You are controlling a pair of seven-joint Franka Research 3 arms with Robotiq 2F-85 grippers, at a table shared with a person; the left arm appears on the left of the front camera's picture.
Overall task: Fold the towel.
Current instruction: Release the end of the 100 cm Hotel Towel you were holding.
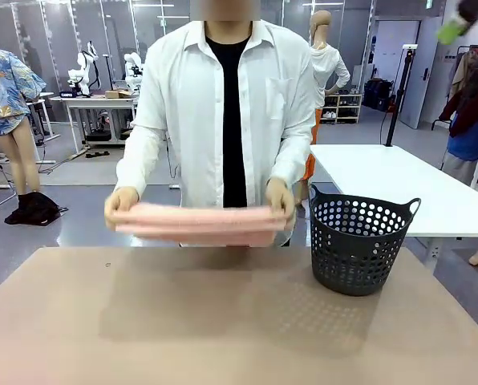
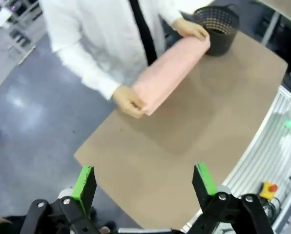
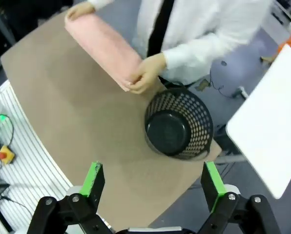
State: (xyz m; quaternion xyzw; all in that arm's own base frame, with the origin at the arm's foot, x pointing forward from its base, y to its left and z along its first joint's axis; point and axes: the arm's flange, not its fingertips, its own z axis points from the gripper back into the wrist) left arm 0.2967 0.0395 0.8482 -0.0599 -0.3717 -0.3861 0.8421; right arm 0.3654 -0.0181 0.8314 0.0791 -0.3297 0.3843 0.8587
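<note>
I have two hands. My left hand (image 2: 143,178) is wide open and holds nothing. My right hand (image 3: 153,178) is wide open too and holds nothing. There is one towel (image 1: 195,224). It is pink and folded into a long flat bundle. It is far out past my fingertips, well apart from both my hands, held up over the far edge of the table (image 1: 183,329). A person's hand (image 1: 121,206) grips one end and the person's other hand (image 1: 281,199) grips the other end. There is one basket (image 1: 359,253), dark with lots of little holes and two handles. It stands on the table, closer to my right hand than the towel is, near the towel's end. From my right hand I can look down into it and see its dark round bottom. Between my fingers and the towel the brown table top is wide and bare. The basket sits close to the table's side edge. Past it is one white table (image 1: 399,180), with a gap of floor between.
</note>
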